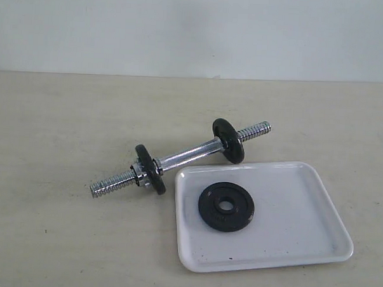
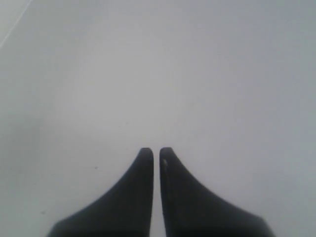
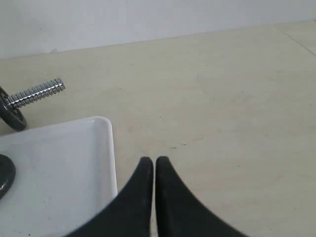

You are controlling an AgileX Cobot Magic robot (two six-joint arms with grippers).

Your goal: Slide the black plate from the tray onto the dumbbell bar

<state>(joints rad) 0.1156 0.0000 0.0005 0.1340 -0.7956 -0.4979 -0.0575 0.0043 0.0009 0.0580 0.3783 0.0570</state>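
Note:
The black plate [image 1: 226, 206] lies flat in the white tray [image 1: 302, 224] at the front right of the table. Just behind the tray's far left corner lies the chrome dumbbell bar [image 1: 184, 157], slanted, with one black disc near each threaded end. No gripper shows in the exterior view. My left gripper [image 2: 152, 151] is shut, pointing up towards a bare pale surface, with nothing between its fingers. My right gripper [image 3: 151, 160] is shut and empty beside a corner of the tray [image 3: 74, 148]. There an edge of the black plate [image 3: 6, 174] and one threaded end of the bar [image 3: 37, 92] show.
The beige table [image 1: 65, 119] runs wide to the left and behind the bar. A pale wall [image 1: 196, 29] closes the back.

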